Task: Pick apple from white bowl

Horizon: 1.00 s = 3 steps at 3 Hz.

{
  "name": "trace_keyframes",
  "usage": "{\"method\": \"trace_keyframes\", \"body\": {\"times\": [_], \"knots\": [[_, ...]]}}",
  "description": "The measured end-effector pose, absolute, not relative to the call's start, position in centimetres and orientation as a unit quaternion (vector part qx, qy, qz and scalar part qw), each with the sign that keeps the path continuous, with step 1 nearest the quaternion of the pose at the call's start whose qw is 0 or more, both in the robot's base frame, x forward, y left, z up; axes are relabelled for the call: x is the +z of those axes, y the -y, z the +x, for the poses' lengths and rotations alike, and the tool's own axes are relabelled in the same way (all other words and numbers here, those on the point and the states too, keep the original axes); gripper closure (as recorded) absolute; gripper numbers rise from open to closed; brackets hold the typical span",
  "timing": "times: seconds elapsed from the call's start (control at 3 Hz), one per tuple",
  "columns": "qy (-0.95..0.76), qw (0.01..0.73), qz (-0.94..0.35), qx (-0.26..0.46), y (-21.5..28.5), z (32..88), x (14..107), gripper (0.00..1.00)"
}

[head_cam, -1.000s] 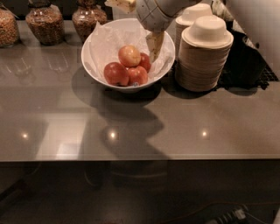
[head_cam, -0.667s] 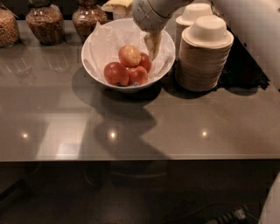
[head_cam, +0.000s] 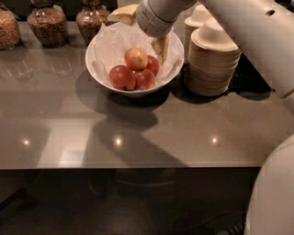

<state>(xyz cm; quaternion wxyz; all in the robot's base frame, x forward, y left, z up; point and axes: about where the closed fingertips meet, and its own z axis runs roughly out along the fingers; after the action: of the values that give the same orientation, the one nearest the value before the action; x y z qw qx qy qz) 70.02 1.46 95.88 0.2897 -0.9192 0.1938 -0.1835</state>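
Note:
The pale yellowish-pink apple (head_cam: 136,58) sits on top of three deeper red apples (head_cam: 122,77) in the wide white bowl (head_cam: 98,69) lined with crinkled white paper. My gripper (head_cam: 137,38) hangs over the back of the bowl, open and empty. One beige finger (head_cam: 161,48) reaches down just right of the pale apple. The other finger (head_cam: 122,14) is above the bowl's far rim, up and left of the apple. Neither finger touches the apple.
Two tall stacks of small beige disposable bowls (head_cam: 212,64) stand close to the right of the white bowl. Glass jars of grains (head_cam: 47,25) line the back left of the grey counter (head_cam: 138,137). My white arm (head_cam: 257,36) fills the right side.
The gripper has come down slightly over the bowl, and more of the arm now shows along the right side. The apples have not moved.

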Motion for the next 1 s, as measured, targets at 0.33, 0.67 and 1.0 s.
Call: {"method": "trace_keyframes", "body": {"times": [0.33,0.67,1.0], "knots": [[-0.202,0.265,-0.926,-0.174,-1.3,71.1,94.4,0.00],[-0.205,0.247,-0.934,-0.158,-1.3,71.9,92.7,0.00],[-0.204,0.232,-0.940,-0.143,-1.5,72.4,91.2,0.00]]}}
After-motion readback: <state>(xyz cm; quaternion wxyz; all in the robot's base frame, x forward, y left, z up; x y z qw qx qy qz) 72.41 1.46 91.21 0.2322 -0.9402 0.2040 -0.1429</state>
